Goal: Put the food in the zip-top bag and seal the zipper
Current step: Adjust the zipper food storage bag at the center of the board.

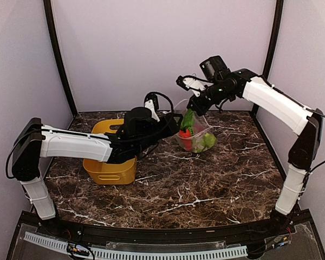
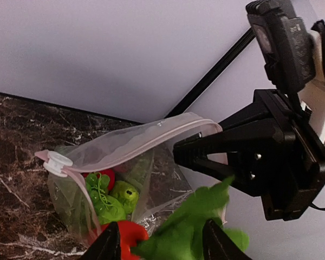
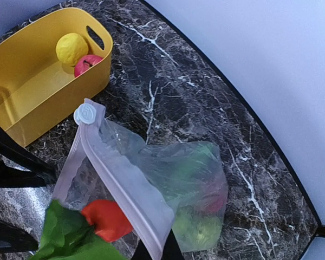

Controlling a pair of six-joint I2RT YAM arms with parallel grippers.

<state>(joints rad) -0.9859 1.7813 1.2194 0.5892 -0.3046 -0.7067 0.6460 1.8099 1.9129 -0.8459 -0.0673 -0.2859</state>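
The zip-top bag (image 1: 201,136) stands on the table with its mouth held up. My right gripper (image 1: 197,106) is shut on the far end of the zipper (image 3: 124,179), and its black fingertips (image 3: 170,250) pinch the strip. The white slider (image 3: 85,114) sits at the other end. My left gripper (image 2: 162,241) is closing on a carrot (image 2: 127,235) with green leaves (image 2: 195,225), at the bag's open mouth (image 1: 187,123). Inside the bag lie green grapes (image 2: 97,189), a green round fruit (image 2: 124,195) and a red apple (image 2: 107,176).
The yellow basket (image 1: 105,162) stands left of the bag, under my left arm. It holds a lemon (image 3: 72,49) and a red apple (image 3: 86,64). The back wall is close behind the bag. The table is dark marble.
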